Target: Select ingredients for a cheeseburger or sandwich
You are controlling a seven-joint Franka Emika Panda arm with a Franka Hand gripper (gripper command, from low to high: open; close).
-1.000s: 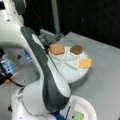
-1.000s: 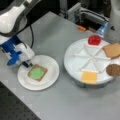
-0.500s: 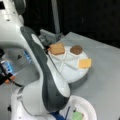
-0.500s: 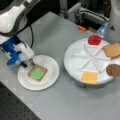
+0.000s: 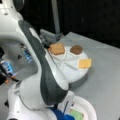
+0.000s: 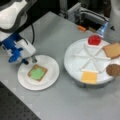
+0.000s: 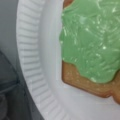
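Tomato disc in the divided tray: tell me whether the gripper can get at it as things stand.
Probably yes: the tomato disc lies uncovered in the tray, nothing over it, while the gripper hovers at the paper plate.

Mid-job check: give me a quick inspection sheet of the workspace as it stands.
Surface: grey table, bare between dishes.
Job's things: toast with lettuce on paper plate; tomato, second toast, patty, cheese in divided tray.
Clutter: nothing seen.
Claw: claw at the plate's rim, holding nothing visible.
Cables: black cable along arm.
Surroundings: grey equipment behind tray.
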